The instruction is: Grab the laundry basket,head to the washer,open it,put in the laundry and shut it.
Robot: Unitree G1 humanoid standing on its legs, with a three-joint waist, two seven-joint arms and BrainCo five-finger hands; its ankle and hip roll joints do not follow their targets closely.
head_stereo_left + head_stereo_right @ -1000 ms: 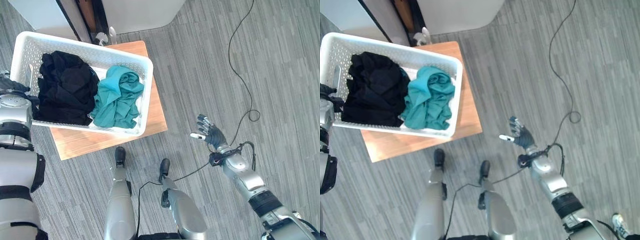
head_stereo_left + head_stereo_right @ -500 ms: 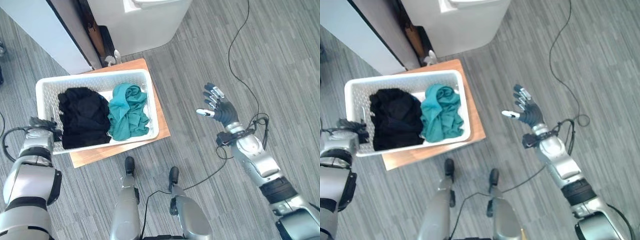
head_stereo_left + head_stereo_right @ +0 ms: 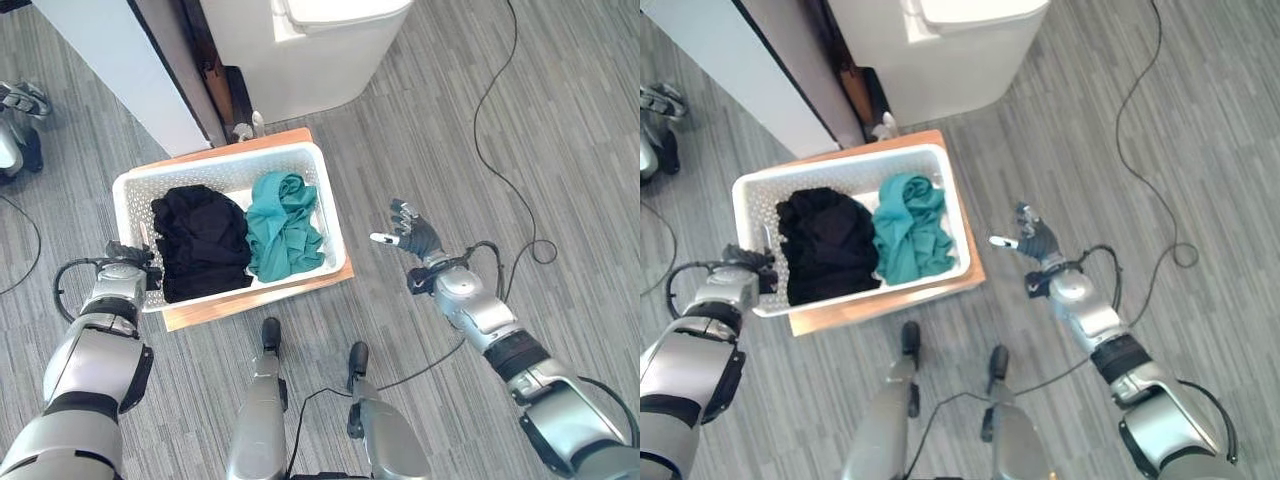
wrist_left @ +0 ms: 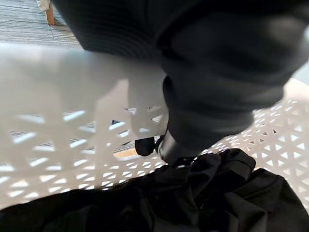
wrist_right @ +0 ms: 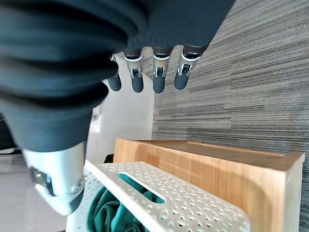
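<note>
Left hand (image 3: 128, 262) grips basket (image 3: 330, 215) rim; right hand (image 3: 410, 234) open, empty.

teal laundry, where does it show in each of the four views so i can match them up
Left eye view: teal laundry in the right half of the white basket, beside the black clothes.
Right eye view: same place in the basket.
Left wrist view: not in it; the black clothes and the basket wall are.
Right wrist view: low in the picture, under the basket's rim.
Shared landmark: the white basket.
</note>
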